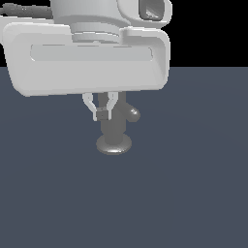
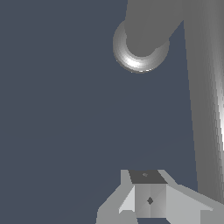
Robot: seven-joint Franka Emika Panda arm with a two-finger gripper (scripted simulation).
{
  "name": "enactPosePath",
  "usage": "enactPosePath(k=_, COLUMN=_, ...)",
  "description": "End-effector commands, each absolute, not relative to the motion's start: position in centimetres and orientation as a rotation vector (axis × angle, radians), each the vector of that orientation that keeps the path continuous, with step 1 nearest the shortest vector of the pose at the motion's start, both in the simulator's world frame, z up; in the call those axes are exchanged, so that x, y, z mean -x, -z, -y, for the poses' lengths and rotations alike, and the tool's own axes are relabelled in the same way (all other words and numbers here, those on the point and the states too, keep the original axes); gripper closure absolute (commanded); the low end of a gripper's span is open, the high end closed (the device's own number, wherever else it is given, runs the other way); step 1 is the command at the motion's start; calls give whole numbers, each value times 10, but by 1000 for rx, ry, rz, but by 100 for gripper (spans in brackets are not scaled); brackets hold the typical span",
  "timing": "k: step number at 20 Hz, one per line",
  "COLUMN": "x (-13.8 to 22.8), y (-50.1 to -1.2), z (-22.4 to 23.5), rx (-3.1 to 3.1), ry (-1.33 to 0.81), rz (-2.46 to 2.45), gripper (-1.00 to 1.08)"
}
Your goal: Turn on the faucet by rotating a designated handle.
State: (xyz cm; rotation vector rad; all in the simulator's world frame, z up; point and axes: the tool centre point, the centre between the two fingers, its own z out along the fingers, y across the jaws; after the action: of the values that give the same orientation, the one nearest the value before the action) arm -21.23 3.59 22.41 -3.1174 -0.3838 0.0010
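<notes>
The hand (image 1: 102,114) is seen low beside the faucet (image 1: 115,127), fingers drawn together on nothing; the upright body is set just to the exterior view's right of the fingertips; the handle (image 1: 132,115) is found on the same side of the body as the hand, its long axis pointing roughly toward that camera, rounded tip foremost; a sideways push on the rod is judged the coming need.

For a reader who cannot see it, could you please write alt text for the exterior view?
A white robot arm's pincer, its fingers together, hangs low in front of a grey upright faucet. The handle, a short rod with a rounded tip, sticks out toward the exterior view's right. The faucet's round base rests on a plain dark floor.
</notes>
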Motion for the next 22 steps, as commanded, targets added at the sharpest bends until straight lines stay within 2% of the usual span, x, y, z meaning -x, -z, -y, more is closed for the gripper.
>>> enactPosePath(k=1, x=212, y=-222, z=-36, rx=3117, ry=0, rz=387, gripper=108)
enactPosePath(k=5, x=212, y=-223, z=-36, rx=3117, ry=0, rz=387, gripper=108)
enactPosePath(k=22, x=181, y=-222, z=34, rx=3118, ry=0, rz=386, gripper=108)
